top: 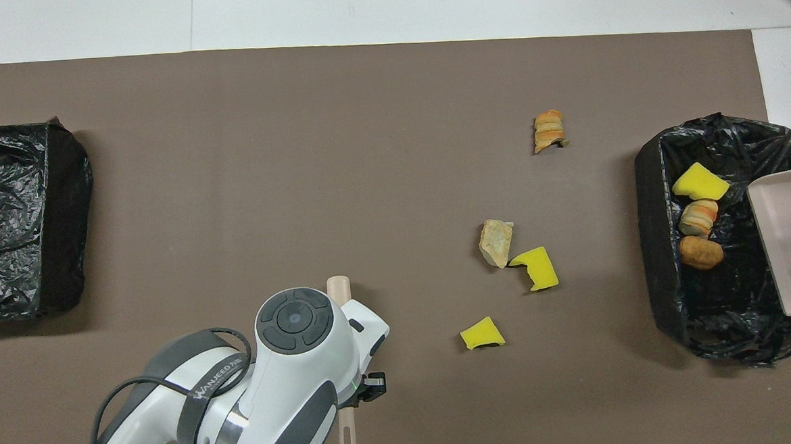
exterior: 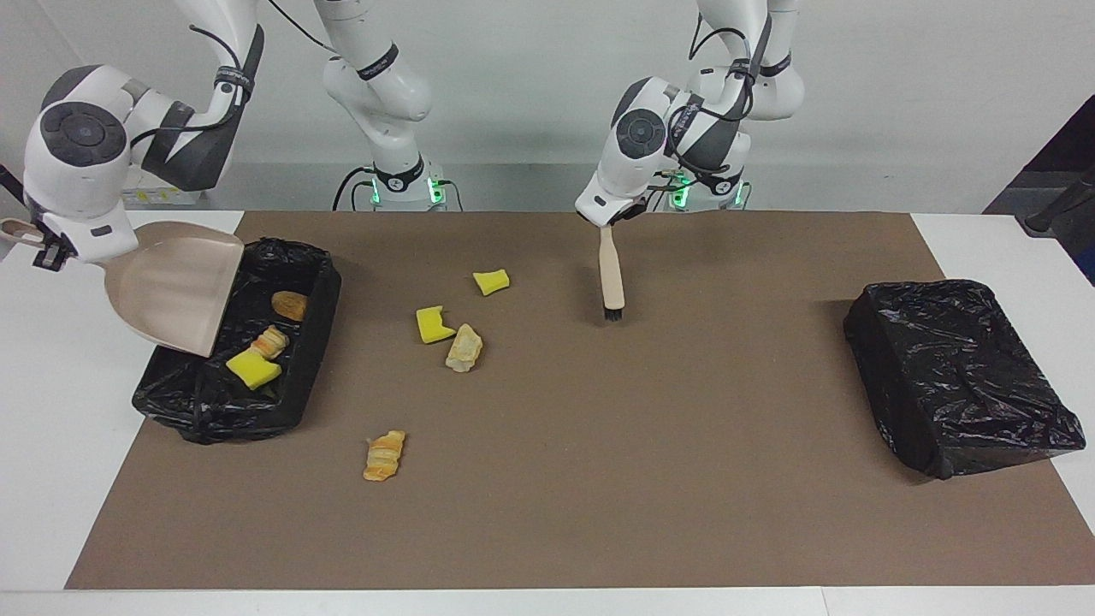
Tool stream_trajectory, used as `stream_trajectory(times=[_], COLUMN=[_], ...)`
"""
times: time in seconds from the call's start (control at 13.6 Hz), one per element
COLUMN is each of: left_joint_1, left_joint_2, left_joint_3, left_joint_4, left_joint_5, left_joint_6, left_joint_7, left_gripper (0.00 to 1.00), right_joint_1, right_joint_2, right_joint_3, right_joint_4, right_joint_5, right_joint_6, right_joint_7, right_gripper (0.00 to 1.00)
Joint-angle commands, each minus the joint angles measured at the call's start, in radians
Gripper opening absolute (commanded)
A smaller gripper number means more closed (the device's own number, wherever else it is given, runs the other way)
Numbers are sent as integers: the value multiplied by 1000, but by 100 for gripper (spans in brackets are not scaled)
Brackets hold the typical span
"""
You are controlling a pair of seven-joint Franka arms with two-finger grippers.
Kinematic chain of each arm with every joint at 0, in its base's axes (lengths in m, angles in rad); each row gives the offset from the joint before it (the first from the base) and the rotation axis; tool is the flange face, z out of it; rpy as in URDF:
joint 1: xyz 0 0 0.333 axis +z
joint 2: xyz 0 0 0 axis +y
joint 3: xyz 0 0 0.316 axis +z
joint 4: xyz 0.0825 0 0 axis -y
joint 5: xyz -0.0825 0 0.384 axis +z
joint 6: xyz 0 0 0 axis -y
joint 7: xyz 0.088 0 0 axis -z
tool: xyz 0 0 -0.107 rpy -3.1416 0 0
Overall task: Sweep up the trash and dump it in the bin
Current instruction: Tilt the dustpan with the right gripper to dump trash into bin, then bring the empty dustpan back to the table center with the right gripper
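Right pincer (exterior: 44, 248) is clamped on the dustpan (exterior: 175, 287) handle, seen in the facing view only; the overhead view catches just the pan's blade at its edge. The pan is tilted mouth-down over the open bin (exterior: 318, 295) at the right arm's end of the worktop, and is seen empty. Below the pan, three trash scraps lie in the bin: a yellow sponge chunk (top: 698, 182), a striped pastry (top: 698, 216) and a brown piece (top: 701, 252); all three are seen whole from overhead, while the facing view shows them close under the pan's lip. Left pincer (exterior: 607, 224) is closed on the brush (exterior: 611, 278) handle, brush hanging bristles-down, tip at or just above the brown mat (exterior: 599, 470); from overhead the arm hides most of the brush. Toward the right arm's end from the brush, four scraps lie on the mat: a yellow sponge (exterior: 491, 281), a notched yellow sponge (exterior: 434, 324) touching a tan piece (exterior: 464, 347), and a striped pastry (exterior: 384, 455) well apart. A closed black-bagged box (exterior: 958, 376) sits at the left arm's end.
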Motion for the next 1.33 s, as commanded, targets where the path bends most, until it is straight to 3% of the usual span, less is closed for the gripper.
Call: stream_trajectory(times=[0.0, 0.37, 0.52, 1.03, 1.25], left_joint_1=[1, 1, 1, 1, 3], left_joint_2=[-36, -35, -36, -38, -30], left_joint_3=[5, 5, 5, 7, 7], left_joint_4=[-27, -28, -30, -32, -32], left_joint_5=[-19, -15, -15, 11, 10], left_joint_6=[31, 39, 40, 40, 95], left_joint_7=[8, 14, 16, 1, -1], left_gripper=[0, 0, 0, 0, 0], right_joint_1=[1, 41, 69, 304, 411], right_joint_2=[0, 9, 8, 6, 24], right_joint_3=[12, 20, 20, 26, 26], right_joint_4=[36, 47, 48, 24, 13], right_joint_5=[101, 314, 407, 537, 614], right_joint_6=[-14, -18, -82, -166, -163], right_joint_7=[-20, 157, 284, 1015, 1295], right_gripper=[0, 0, 0, 0, 0])
